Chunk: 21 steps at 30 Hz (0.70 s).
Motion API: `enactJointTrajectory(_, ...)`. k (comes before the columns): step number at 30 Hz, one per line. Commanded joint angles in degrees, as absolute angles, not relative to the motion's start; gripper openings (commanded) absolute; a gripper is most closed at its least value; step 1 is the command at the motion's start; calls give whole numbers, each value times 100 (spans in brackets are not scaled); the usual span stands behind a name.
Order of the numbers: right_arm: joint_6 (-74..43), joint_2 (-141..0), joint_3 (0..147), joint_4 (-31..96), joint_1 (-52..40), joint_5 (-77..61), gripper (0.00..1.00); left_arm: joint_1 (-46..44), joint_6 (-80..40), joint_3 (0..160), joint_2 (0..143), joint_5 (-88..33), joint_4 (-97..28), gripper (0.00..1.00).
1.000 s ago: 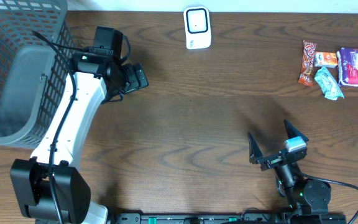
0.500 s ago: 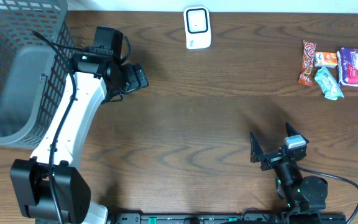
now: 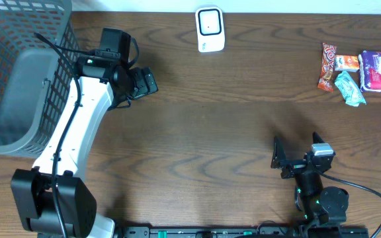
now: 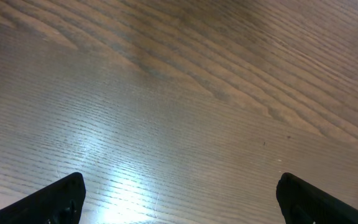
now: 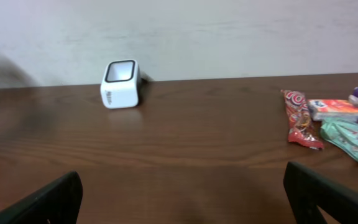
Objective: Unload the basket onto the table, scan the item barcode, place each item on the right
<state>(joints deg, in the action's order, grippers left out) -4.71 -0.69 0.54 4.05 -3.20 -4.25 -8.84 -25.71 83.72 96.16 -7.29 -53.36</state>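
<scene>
Above the grained wooden table, left end effector and right end effector gape wide, empty

Left arm (glossy white, black-jointed)

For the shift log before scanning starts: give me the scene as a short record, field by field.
scanner: white, at the far edge of the table, middle
snack packs: four, clustered far right, none picked up
basket: grey mesh, far left
left pincer: open, empty, over bare wood beside the basket
right pincer: open, empty, near edge on the right
stage: nothing held, no scan begun
</scene>
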Motion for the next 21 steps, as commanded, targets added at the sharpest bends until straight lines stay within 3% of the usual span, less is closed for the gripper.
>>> enactJointTrajectory(1, -244, -32, 34, 443, -342, -250, 99, -880, -2582, 8423, 9618, -657, -5352, 98)
enactJointTrajectory(21, -165, -32, 34, 456, -342, -158, 99, -880, -2580, 8423, 9618, -657, -5349, 98)
